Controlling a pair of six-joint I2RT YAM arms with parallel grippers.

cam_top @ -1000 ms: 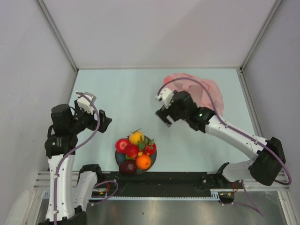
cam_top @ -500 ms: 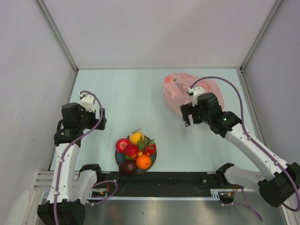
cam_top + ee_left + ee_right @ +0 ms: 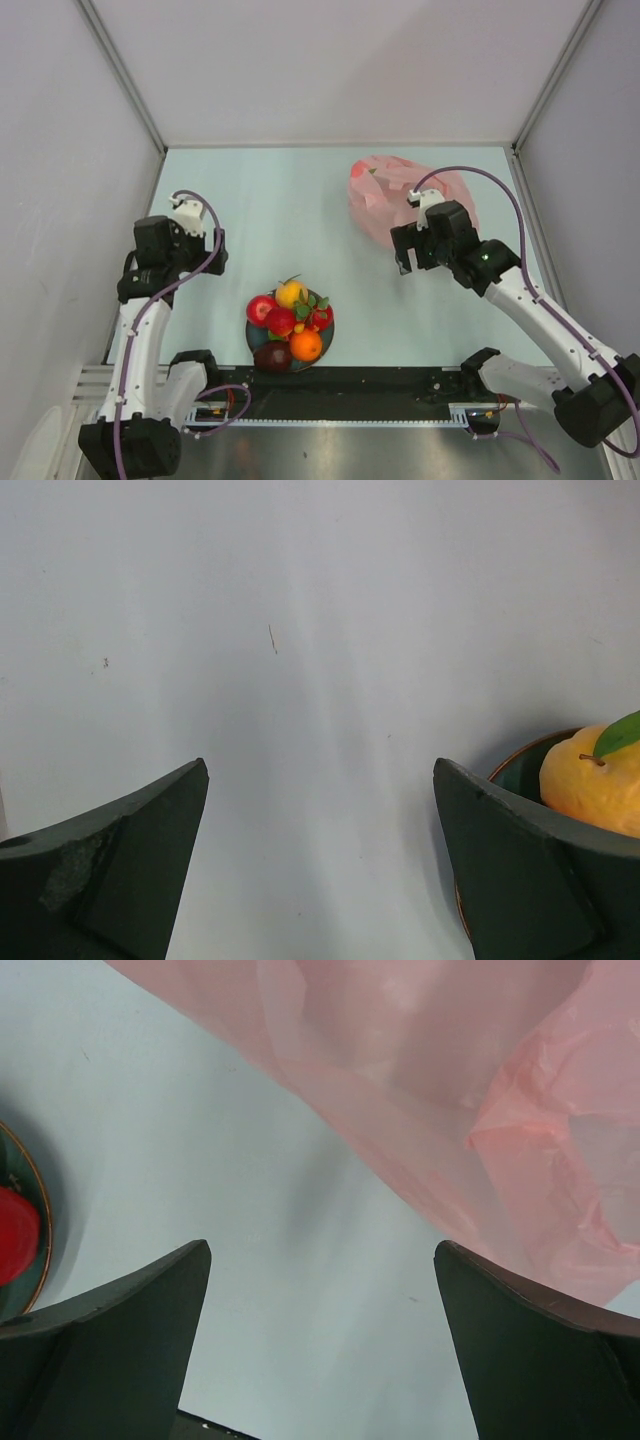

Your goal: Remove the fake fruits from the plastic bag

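Observation:
The fake fruits lie heaped on a dark round plate near the table's front: red, yellow, orange, maroon pieces and a strawberry. A yellow fruit shows at the right edge of the left wrist view, a red one at the left edge of the right wrist view. The pink plastic bag lies crumpled at the back right and fills the top of the right wrist view. My left gripper is open and empty, left of the plate. My right gripper is open and empty, at the bag's near edge.
Grey walls enclose the table on the left, right and back. A black rail runs along the front edge, between the arm bases.
My right arm pulled back to the right, from the table's middle to the bag's near edge. My left arm drew in toward its base. Fruits and bag have not moved.

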